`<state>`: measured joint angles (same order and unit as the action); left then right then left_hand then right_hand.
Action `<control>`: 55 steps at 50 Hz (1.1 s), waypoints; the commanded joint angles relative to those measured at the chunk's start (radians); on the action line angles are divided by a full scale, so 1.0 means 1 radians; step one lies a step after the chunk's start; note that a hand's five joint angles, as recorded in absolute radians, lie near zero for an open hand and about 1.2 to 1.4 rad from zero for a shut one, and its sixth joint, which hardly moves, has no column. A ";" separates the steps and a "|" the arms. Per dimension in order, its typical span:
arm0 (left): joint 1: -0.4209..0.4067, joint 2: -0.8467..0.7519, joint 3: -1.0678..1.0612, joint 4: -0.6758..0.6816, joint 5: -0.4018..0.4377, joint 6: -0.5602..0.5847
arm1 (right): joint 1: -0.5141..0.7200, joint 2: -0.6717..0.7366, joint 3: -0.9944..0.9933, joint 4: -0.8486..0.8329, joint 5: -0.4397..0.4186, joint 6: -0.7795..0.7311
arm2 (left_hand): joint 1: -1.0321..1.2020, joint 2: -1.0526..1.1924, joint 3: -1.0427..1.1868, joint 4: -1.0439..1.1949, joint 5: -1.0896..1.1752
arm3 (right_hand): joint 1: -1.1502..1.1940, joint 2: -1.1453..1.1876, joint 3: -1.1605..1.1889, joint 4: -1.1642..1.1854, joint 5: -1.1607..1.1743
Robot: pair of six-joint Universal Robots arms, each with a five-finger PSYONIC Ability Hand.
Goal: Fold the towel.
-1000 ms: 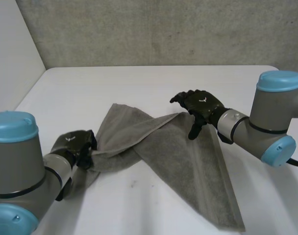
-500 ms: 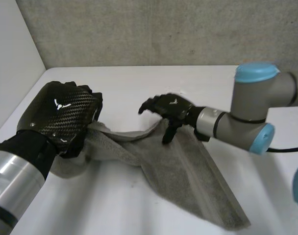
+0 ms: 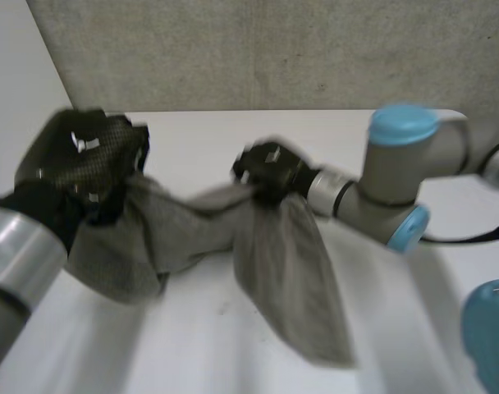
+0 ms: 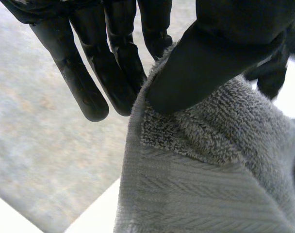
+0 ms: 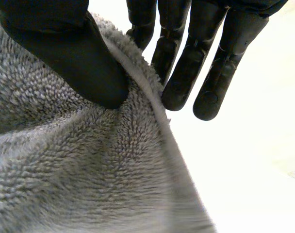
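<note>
The grey towel (image 3: 286, 271) is held up off the white table (image 3: 233, 345), stretched between the two hands in the head view. The left robot hand (image 3: 81, 164) is raised at the near left side and grasps one end of the towel. In the left wrist view its thumb (image 4: 210, 53) presses the hemmed edge of the cloth against the straight fingers (image 4: 82, 85) behind it, so the cloth is pinched, not merely lying on the hand. From this grip a bunched fold droops below the hand toward the table. The right robot hand (image 3: 270, 168) is above the middle of the table and grasps the towel at another place along its upper edge. In the right wrist view its thumb (image 5: 72, 56) lies on the fluffy face of the cloth and clamps the edge against the fingers (image 5: 184, 73), whose tips stick out past the hem over the bare table. Between the two hands the towel sags in a shallow band. Below the right robot hand a long panel hangs down toward the near side; I cannot tell whether its lower end touches the table. The right arm (image 3: 397, 168), with light-blue caps, reaches in from the right. A grey wall (image 3: 274, 49) stands behind the table
</note>
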<state>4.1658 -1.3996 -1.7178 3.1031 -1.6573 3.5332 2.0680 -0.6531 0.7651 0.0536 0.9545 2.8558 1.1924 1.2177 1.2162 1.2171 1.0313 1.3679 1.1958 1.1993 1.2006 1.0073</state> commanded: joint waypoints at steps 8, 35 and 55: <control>0.065 -0.328 0.521 0.313 0.014 0.076 | -0.141 -0.560 0.275 -0.483 0.184 -0.001 | 0.204 0.179 0.180 0.179 0.190 | 0.028 0.200 0.197 0.196 0.214; 0.016 -0.420 -0.103 0.325 0.047 0.076 | -0.203 -0.442 0.826 0.141 0.125 -0.279 | 0.204 0.179 0.180 0.179 0.190 | -0.872 -0.700 -0.703 -0.705 -0.686; 0.034 -0.335 -0.148 0.331 0.047 0.065 | -0.391 -0.609 0.732 0.074 0.086 -0.084 | 0.204 0.179 0.180 0.179 0.190 | -0.989 -0.817 -0.821 -0.822 -0.803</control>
<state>4.1997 -1.7375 -1.8515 3.4334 -1.6113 3.5988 1.7149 -1.2696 1.5913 0.1094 1.0424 2.7947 1.1917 1.2184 1.2169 1.2173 1.0334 0.3839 0.3482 0.3458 0.3443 0.1724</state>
